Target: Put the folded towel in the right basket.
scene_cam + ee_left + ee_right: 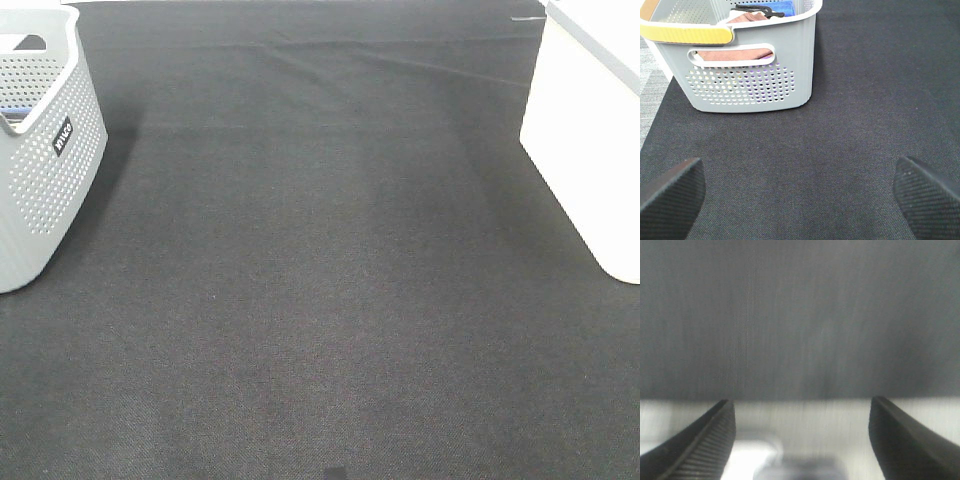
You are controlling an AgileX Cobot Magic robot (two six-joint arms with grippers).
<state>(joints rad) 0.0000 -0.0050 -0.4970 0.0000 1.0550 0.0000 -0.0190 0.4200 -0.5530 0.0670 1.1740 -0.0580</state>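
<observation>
No folded towel showing anywhere on the table, and the left hand is wide open and the right hand part open, both holding nothing. The right basket sits at the far right edge. I'd find the towel before reaching.

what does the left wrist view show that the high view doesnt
Only the left wrist view: the open left gripper, and inside the grey basket a brown cloth, something blue and a dark object. Only the high view: the cream basket at the right edge and the grey basket's black label. Both: the grey hole-dotted basket and the dark mat. Neither shows the folded towel.
</observation>
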